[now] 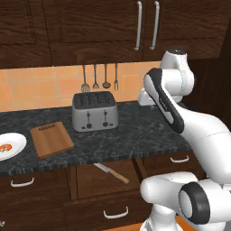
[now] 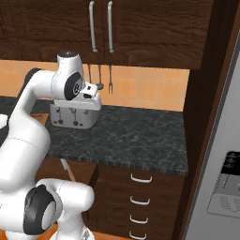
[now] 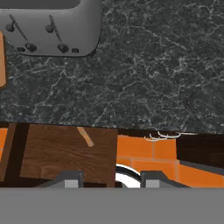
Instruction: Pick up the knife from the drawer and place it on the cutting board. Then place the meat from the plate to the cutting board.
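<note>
As drawer (image 1: 106, 180) stands open | knife (image 1: 111, 173): silver blade, tan handle, lying diagonal inside

Dark wood cabinets (image 1: 90, 31) frame an orange tiled wall (image 1: 36, 88) above a black marbled counter (image 2: 136, 136).

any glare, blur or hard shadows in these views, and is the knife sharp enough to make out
Left base view: even flat light, no blur; soft sheen on the toaster; the knife reads crisply in the open drawer. Right base view: equally sharp, with most of the knife in view. Hand view: sharp counter veining, no glare; only the knife's tan handle shows at the counter edge.
</note>
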### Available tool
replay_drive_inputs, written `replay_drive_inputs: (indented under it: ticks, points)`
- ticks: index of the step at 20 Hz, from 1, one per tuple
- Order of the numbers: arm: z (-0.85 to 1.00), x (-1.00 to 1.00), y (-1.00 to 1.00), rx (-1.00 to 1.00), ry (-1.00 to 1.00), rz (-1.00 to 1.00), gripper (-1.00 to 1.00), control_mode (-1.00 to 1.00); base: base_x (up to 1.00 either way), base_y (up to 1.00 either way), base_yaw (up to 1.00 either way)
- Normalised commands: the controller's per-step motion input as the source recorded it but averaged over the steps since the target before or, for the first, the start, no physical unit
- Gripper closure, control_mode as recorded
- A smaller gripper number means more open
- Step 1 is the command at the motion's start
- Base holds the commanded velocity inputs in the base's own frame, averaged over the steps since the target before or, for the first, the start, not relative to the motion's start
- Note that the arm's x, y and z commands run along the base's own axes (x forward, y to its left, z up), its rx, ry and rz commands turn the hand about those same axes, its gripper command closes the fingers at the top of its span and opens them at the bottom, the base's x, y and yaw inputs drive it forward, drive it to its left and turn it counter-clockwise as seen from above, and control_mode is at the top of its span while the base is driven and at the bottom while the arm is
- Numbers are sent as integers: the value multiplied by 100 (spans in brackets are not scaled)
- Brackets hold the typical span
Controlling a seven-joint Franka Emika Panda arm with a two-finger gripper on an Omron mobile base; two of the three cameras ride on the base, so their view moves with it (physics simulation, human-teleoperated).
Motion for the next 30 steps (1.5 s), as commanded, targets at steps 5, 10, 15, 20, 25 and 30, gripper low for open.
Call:
replay_drive_inputs:
  ticks: [5, 10, 15, 20, 25, 30]
  points:
    - [-3, -47, 0, 0, -1, 0, -100, -100, 0, 0, 0]
    - [-23, -76, 0, 1, 0, 0, -100, -100, 0, 0, 0]
    - [-14, -51, 7, 0, -1, 0, -100, -100, 0, 0, 0]
    - [0, -38, 13, 0, -5, 0, -100, 100, -12, 6, 0]
    - [0, 0, 0, 0, 0, 0, -100, 100, -46, 58, -2]
    - [0, 0, 0, 0, 0, 0, -100, 100, -23, 82, -21]
